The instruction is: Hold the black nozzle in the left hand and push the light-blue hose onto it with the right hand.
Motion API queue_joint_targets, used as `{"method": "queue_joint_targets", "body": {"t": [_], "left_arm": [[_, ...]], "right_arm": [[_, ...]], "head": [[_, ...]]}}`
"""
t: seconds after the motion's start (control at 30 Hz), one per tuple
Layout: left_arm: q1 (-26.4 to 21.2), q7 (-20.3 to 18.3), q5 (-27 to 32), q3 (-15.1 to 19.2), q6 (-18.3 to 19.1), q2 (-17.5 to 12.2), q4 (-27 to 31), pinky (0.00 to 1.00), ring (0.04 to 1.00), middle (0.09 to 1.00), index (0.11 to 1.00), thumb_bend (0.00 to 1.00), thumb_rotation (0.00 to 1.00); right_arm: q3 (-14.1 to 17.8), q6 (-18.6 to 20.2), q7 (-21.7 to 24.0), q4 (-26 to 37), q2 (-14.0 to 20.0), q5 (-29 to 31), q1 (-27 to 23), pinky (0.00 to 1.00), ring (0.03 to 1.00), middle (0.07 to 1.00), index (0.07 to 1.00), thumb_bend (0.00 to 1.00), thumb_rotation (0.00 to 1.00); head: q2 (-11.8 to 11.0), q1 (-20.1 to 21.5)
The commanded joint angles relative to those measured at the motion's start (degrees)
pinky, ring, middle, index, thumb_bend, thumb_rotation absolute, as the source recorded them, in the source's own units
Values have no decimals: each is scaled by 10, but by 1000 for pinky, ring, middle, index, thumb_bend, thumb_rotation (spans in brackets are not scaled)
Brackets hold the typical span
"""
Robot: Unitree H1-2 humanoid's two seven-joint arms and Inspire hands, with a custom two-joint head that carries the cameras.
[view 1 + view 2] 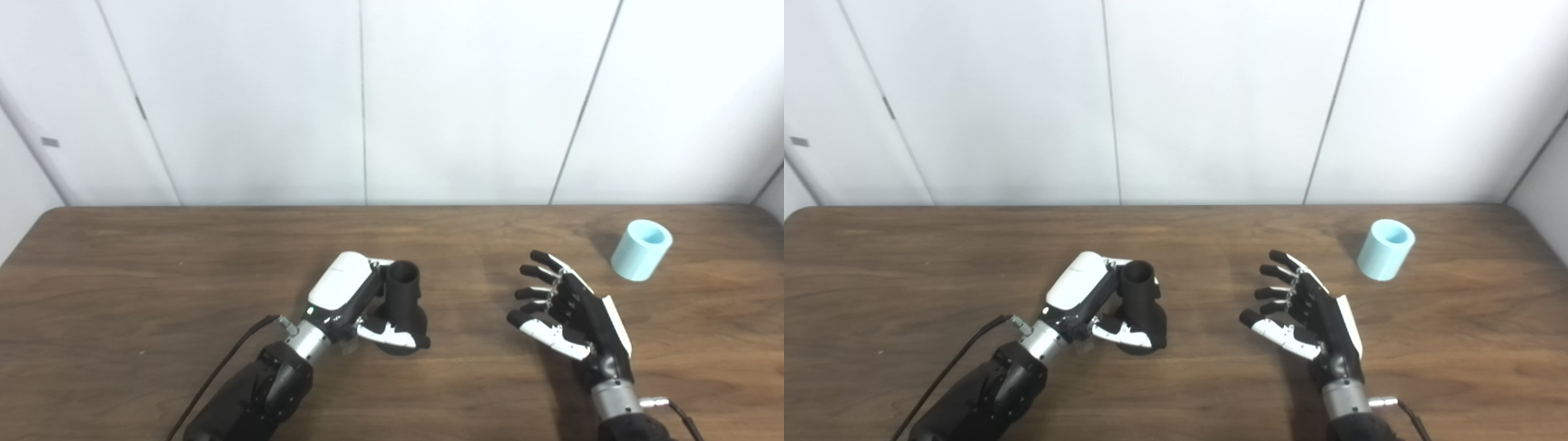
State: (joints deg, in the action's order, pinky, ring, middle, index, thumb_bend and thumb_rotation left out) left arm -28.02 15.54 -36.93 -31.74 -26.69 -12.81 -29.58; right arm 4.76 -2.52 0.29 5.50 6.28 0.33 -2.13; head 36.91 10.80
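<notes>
L hand (349,297) fingers wrapped round black nozzle (402,306), upright on desk (153,275) near centre, open mouth up. R hand (566,312) released, fingers spread, holding nothing. Light-blue hose (641,249), a short hollow tube, sits at 2 o'clock from R hand, well apart.

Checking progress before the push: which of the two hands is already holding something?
The left hand, shut on the black nozzle. The right hand is open, apart from the hose.
</notes>
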Motion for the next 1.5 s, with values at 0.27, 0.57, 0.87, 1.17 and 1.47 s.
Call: {"method": "queue_joint_targets", "body": {"t": [0.27,0.57,0.87,1.17,1.47], "left_arm": [[68,-26,-3,-52,-2,7,-83,353,410,459,495,505,0],[78,-28,14,-51,-2,-12,-84,367,415,456,494,505,0],[72,-20,39,-67,-2,-25,-91,370,429,463,490,506,0],[68,1,61,-94,-2,-36,-82,380,437,463,492,506,0],[65,13,64,-109,-2,-42,-86,368,418,451,497,505,0]], "right_arm": [[26,107,21,153,111,-40,-91,493,582,739,791,755,213],[47,273,51,236,208,-129,-170,481,559,695,739,716,32],[94,209,48,65,306,-133,-190,696,778,814,817,799,193],[113,118,63,-88,314,-55,-194,798,855,870,881,923,370],[102,60,89,-185,293,0,-186,855,913,950,957,1000,431]], "head": [[-11,83],[-43,181],[-60,213],[-61,200],[-62,198]]}}
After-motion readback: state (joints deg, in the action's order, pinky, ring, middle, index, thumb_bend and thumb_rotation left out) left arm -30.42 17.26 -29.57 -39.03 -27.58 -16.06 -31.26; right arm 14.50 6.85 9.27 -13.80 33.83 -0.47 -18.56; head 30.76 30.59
